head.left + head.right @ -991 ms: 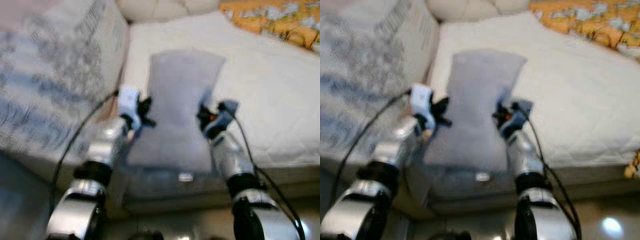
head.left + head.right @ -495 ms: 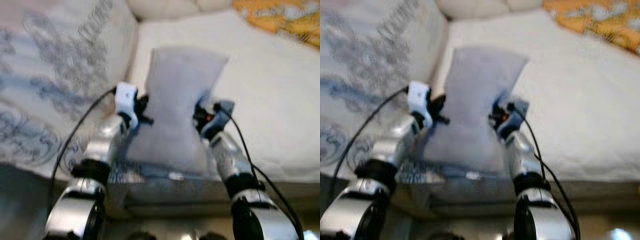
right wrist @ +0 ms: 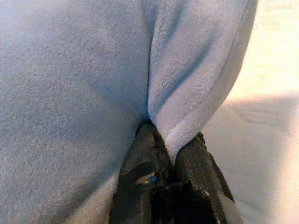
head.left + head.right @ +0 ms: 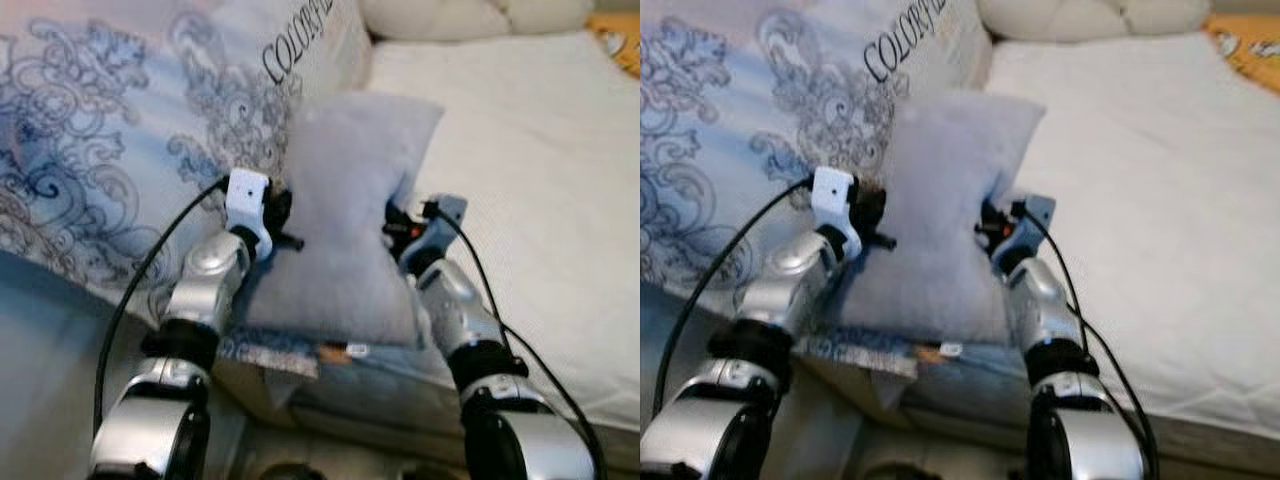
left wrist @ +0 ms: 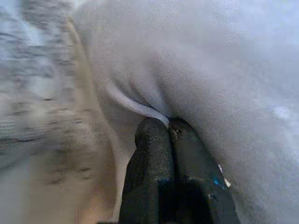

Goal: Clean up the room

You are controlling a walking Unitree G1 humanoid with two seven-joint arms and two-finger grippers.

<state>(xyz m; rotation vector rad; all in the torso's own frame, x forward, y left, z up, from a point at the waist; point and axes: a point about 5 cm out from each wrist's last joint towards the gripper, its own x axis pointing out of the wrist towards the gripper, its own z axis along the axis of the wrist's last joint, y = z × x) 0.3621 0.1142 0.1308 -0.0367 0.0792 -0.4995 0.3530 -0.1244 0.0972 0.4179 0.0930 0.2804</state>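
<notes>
Patterned pillow (image 4: 110, 160) with blue scrollwork lies at left on the bed (image 4: 540, 180). Left gripper (image 5: 167, 127) pinched tight on the left edge of the grey fleece pillow (image 4: 350, 210), held up over the bed's near edge, its left side touching the patterned pillow. Right gripper (image 3: 172, 140) clamped on a fold of its right edge. White quilted mattress to the right; 2 grippers both holding.

A white quilted bed (image 4: 540, 180) lies broad and pale. At its head sits a cream headboard (image 4: 450, 15), tufted. Left of the bed lies a big duvet (image 4: 110, 150) with blue scrollwork and dark lettering. An orange patterned cloth (image 4: 1250, 40) shows at the bed's far right corner.
</notes>
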